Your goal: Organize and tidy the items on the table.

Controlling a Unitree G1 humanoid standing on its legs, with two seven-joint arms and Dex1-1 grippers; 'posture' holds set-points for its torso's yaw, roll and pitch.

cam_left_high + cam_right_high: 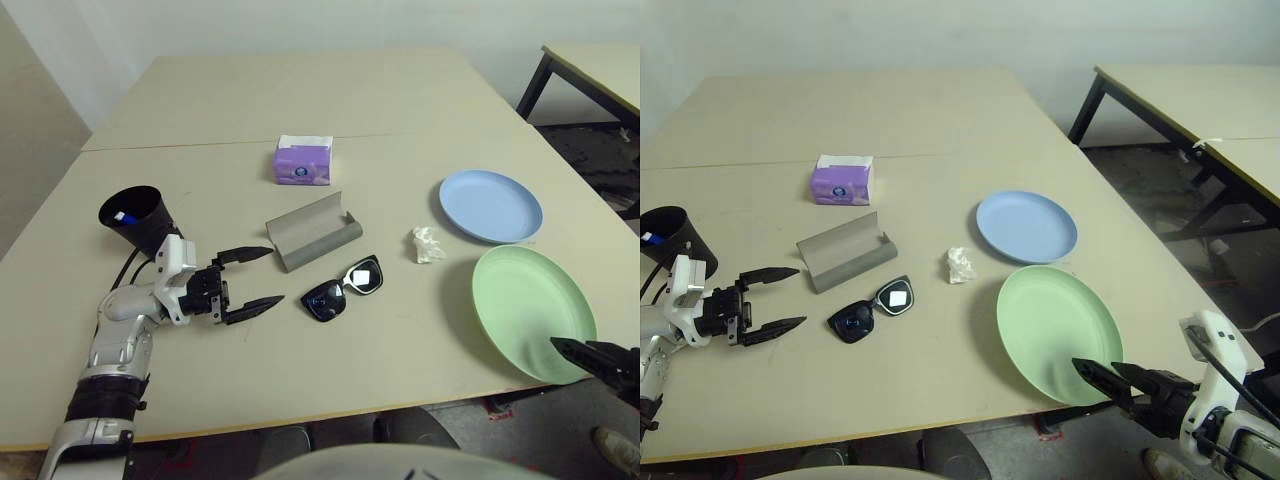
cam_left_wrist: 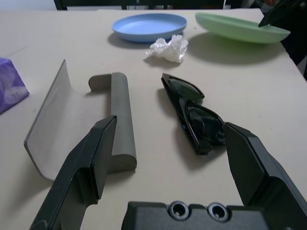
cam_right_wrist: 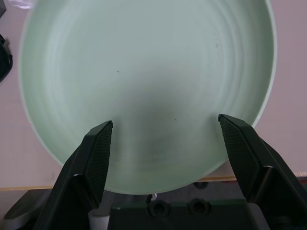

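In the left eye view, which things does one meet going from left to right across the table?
Black cup → left hand → purple tissue box → black sunglasses → crumpled tissue → blue plate → green plate → right hand.

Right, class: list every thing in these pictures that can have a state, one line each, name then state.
Glasses case: open, empty, lying on the table.
Sunglasses: folded, out of the case.
Tissue: crumpled, loose on the table.
Blue plate: empty.
Green plate: empty, overhanging the table edge.
Tissue box: upright.
Left hand: open, holding nothing.
Right hand: open, at the green plate's rim.
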